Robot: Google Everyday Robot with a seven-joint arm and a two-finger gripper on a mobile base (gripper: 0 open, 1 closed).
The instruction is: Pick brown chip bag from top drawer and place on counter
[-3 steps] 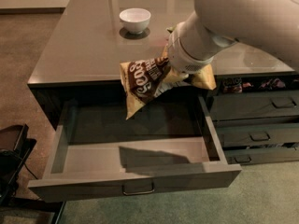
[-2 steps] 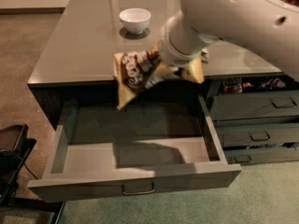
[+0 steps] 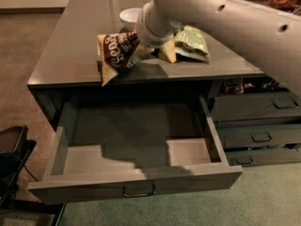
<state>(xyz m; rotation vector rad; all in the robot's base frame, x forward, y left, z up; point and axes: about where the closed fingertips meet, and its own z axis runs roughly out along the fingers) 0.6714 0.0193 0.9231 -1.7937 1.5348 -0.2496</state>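
Note:
The brown chip bag [image 3: 115, 53] hangs tilted in my gripper [image 3: 137, 51], held over the front part of the counter [image 3: 70, 55], its lower corner near the counter's front edge. The gripper is shut on the bag's middle. My white arm reaches in from the upper right. The top drawer [image 3: 136, 185] stands pulled fully open below, and its inside shows no objects. Its metal bar handle [image 3: 138, 191] is on the front.
A green chip bag [image 3: 192, 42] lies on the counter right of my gripper. A white bowl [image 3: 129, 16] stands behind the gripper. Narrower stacked drawers [image 3: 258, 126] are at the right. A dark object [image 3: 11, 159] stands on the floor at the left.
My gripper has carried the brown chip bag back, from above the open drawer to over the counter.

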